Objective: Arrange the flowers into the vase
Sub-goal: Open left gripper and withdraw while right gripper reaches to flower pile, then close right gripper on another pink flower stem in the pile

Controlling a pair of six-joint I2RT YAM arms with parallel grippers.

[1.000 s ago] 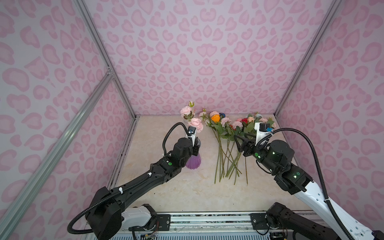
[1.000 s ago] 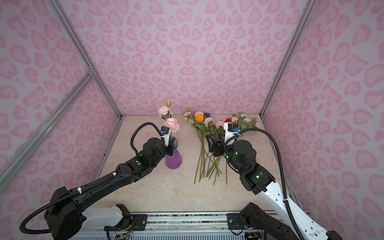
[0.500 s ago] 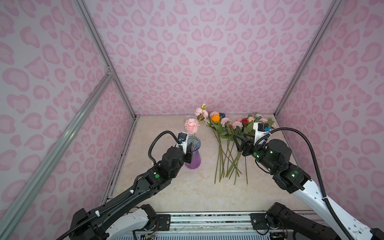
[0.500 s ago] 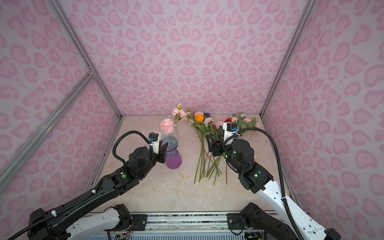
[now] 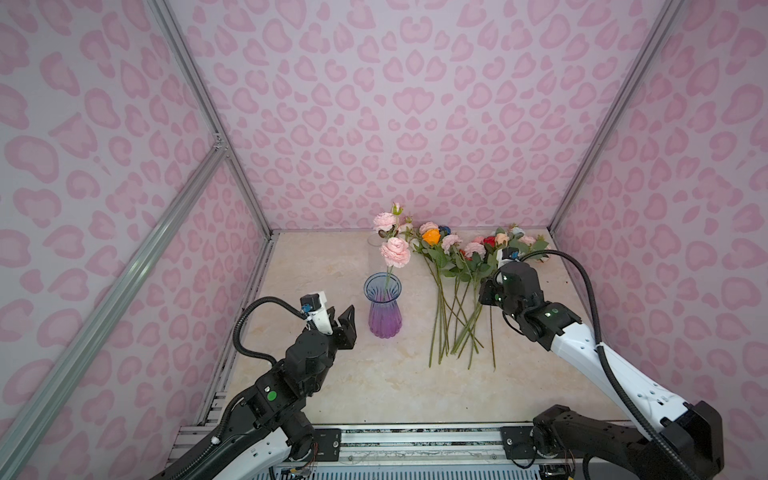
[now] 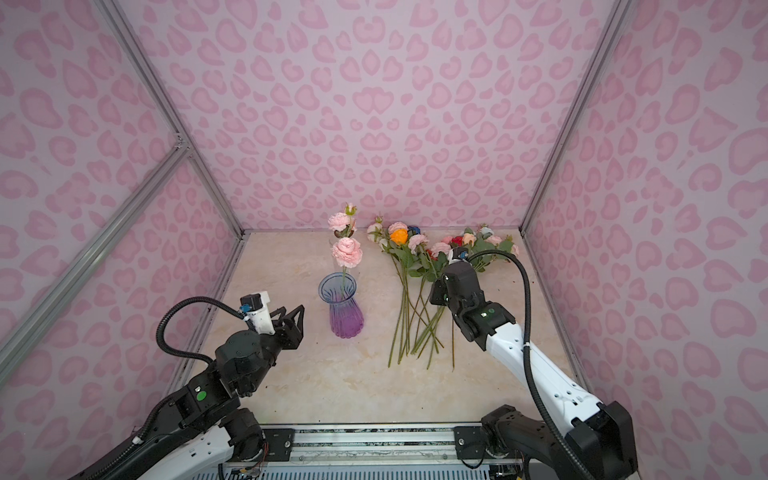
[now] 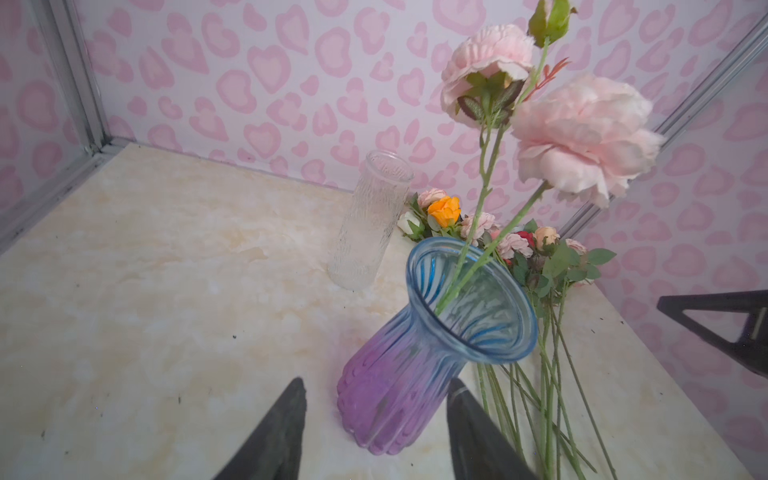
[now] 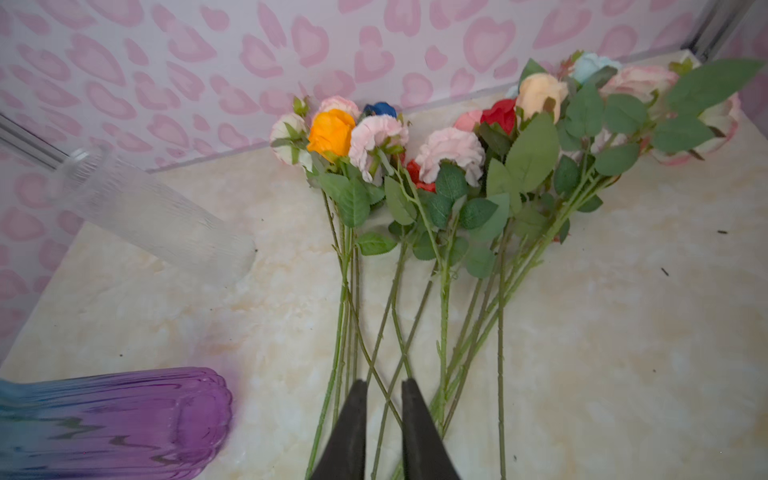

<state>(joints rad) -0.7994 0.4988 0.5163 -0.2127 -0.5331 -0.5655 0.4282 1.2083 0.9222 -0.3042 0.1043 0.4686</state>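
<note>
The left gripper (image 6: pixel 292 311) is held open and empty left of the vase (image 5: pixel 384 307), clear of its two flowers (image 5: pixel 395 251); the right gripper (image 8: pixel 384 382) is narrowed above loose stems (image 8: pixel 345 299), holding none.

Both arms are the same build: the left arm (image 5: pixel 307 365) and right arm (image 5: pixel 536 320) have chunky black joints up front and glossy white shells further back. Each one has a ribbed black cable (image 5: pixel 270 298) looping off the wrist. There's a green dot (image 5: pixel 271 395) on a black link. The left hand (image 6: pixel 292 312) and right hand (image 8: pixel 383 388) have plain black wedge fingers, and a white camera block (image 5: pixel 320 319) with a blue connector sits behind.
</note>
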